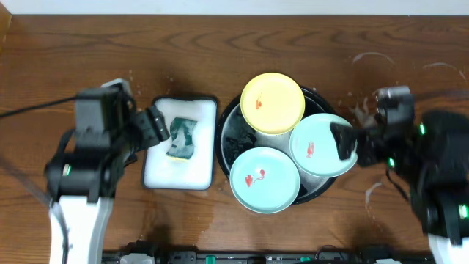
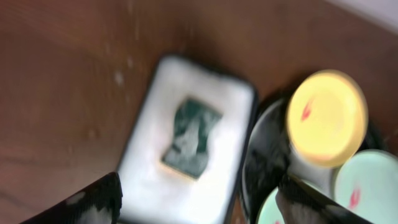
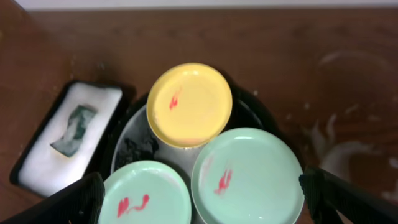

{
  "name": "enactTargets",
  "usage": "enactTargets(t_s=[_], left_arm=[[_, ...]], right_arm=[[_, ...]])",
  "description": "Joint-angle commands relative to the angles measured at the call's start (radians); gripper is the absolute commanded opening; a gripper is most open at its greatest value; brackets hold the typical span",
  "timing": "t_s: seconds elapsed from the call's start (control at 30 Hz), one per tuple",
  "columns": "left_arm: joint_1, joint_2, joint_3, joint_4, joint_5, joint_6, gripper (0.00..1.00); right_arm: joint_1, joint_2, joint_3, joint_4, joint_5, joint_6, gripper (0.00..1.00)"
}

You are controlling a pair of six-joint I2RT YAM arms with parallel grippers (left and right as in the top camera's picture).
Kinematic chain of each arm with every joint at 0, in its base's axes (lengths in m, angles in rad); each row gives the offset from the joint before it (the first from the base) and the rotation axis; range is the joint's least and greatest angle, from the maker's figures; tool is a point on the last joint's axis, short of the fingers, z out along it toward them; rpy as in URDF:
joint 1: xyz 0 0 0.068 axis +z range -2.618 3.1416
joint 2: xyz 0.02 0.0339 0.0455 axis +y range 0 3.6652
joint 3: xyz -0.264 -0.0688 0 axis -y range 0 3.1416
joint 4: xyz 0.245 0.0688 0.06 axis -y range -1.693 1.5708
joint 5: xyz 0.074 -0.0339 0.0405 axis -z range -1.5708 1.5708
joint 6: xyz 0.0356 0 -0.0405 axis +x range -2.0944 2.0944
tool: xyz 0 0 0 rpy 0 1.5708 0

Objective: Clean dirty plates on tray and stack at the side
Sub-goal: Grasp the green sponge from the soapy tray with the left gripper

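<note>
Your left gripper [image 1: 155, 126] and right gripper [image 1: 352, 139] gape wide, empty. Plates [image 1: 272, 103] look light, stiff, probably soapy-slick: pinch the nearest mint plate [image 1: 319, 147] by its rim.

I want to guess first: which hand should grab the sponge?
Left. The left hand, open, hovers beside the sponge in the white tray; the right hand is across by a mint plate.

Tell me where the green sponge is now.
In the overhead view, the green sponge lies in the foam-filled white tray, on the left side, just left of the round black tray.
</note>
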Motion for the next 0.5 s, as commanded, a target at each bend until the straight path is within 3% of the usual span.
enactTargets(t_s=[0.0, 0.3, 0.47], left_arm=[[0.005, 0.093, 0.015, -0.070, 0.073, 0.013, 0.81], [-0.076, 0.362, -0.035, -0.062, 0.072, 0.070, 0.78], [-0.141, 0.569, -0.049, 0.023, -0.132, 0.070, 0.77]], right_arm=[[0.011, 0.105, 0.048, -0.040, -0.061, 0.014, 0.99], [0.011, 0.236, 0.048, -0.043, -0.220, 0.014, 0.99], [0.011, 0.246, 0.048, -0.057, -0.246, 0.014, 0.99]])
